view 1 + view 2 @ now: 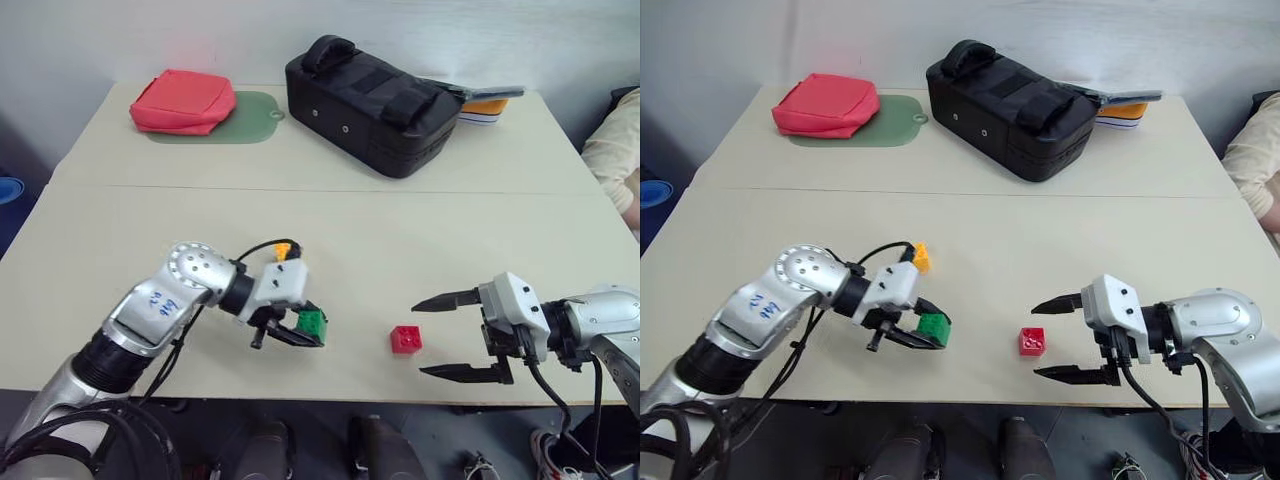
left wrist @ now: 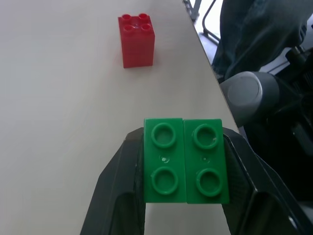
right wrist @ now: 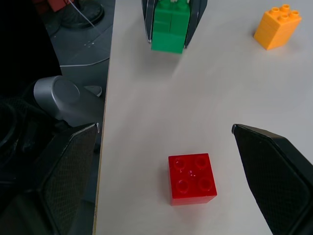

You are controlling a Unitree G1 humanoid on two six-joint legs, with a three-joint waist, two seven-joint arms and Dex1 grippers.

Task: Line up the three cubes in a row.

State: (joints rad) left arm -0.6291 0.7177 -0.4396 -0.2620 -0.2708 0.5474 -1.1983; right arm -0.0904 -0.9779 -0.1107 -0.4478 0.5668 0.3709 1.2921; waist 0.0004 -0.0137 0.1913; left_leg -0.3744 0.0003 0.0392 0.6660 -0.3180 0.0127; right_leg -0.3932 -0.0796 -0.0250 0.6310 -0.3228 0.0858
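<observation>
Near the front edge of the bench (image 1: pixel 330 215), the left claw (image 1: pixel 300 330) is clenched on the green cube (image 1: pixel 311 323), with 1 finger on each side of it. From the wrist view I think the cube is held just above the bench, but it is hard to be sure.

The red cube (image 1: pixel 406 339) sits on the bench a little way to the right of the green one. The right claw (image 1: pixel 458 336) is spread wide and holds nothing. It points at the red cube from the right, and its 2 fingers are apart from the cube.

The orange cube (image 1: pixel 283 250) sits a bit farther back, partly behind the left wrist.

The job looks about half done. The red cube is down near the front edge and the green one is on its way. The 3 cubes do not make a row yet. Left to do: set the green cube down beside the red one, then bring the orange cube forward into the same line.
</observation>
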